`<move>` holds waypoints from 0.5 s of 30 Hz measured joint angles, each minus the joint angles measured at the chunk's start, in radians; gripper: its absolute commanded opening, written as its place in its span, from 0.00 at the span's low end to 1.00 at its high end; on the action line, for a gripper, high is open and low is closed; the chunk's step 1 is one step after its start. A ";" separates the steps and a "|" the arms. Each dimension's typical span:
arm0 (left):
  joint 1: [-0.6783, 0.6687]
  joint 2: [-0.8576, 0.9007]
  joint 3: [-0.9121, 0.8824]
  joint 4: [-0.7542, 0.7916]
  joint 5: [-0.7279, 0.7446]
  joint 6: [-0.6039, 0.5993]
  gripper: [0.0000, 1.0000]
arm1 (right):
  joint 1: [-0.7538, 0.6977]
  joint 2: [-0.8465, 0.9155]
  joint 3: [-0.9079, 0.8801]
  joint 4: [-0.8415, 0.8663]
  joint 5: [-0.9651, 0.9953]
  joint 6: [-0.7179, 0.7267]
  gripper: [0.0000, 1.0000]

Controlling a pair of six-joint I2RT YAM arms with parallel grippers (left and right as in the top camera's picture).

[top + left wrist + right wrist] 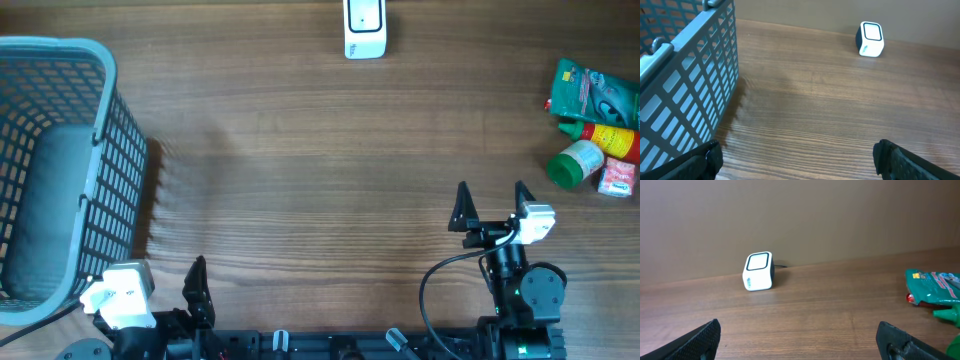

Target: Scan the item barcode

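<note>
Fingers (707, 159) of the left gripper (800, 156) sit in the two lower corners of the left wrist view. They are dark and set wide apart, with only bare table (830, 100) between them. In the overhead view the left arm is folded low at 7 o'clock. Its gripper points toward 12, just beside the blue-grey mesh basket (100, 110) at 9 o'clock. One finger shows there; the other is hidden.

Right gripper (492, 190), at 5 o'clock: arm drawn back to the near table edge, wrist level, both fingers pointing toward 12. Jaws spread wide, holding nothing. Its wrist view shows the same.

Scanner (365, 28): small white box, upright, at 12 o'clock by the far edge, well apart from both grippers.

Items: a cluster between 2 and 3 o'clock, near the right edge.
- green packet (598, 92), lying flat, farthest back
- bottle (585, 158) with a green cap, on its side, just beside the green packet
- small packet (617, 178), pink and white, just beside the bottle

The cluster lies at about 1 o'clock from the right gripper, apart from it and well apart from the scanner.
</note>
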 measured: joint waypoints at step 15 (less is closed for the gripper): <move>0.000 0.000 0.000 0.000 0.000 0.000 1.00 | 0.001 0.000 0.000 0.000 0.000 -0.008 1.00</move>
